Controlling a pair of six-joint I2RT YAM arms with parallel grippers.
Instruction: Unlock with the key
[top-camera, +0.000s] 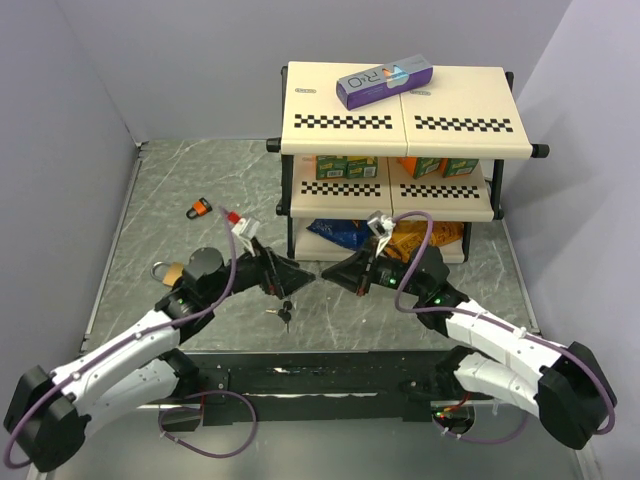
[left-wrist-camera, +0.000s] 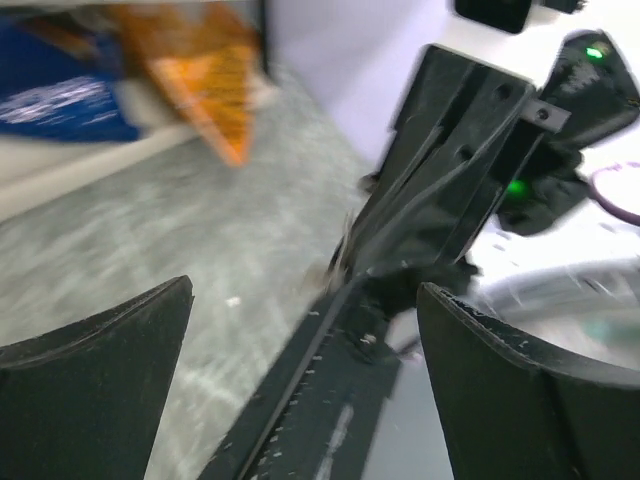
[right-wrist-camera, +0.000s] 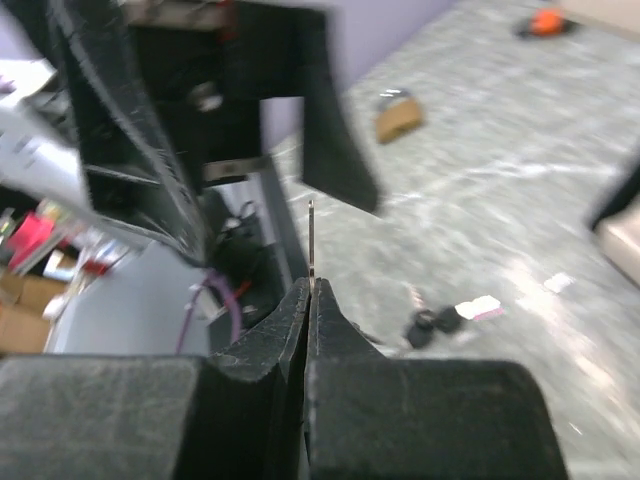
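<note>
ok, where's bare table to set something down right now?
Biggest bare patch: far-left table, bordered by the left wall, the shelf and the orange padlock. A smaller strip at the near edge, between the loose keys and the right arm. Crowded: centre, where both arms' jaws meet beside those keys, and by the brass padlock.

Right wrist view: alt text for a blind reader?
The right gripper is shut on a thin silver key, blade pointing up toward the open left gripper ahead. Loose black-headed keys, a brass padlock and an orange padlock lie on the table beyond.
</note>
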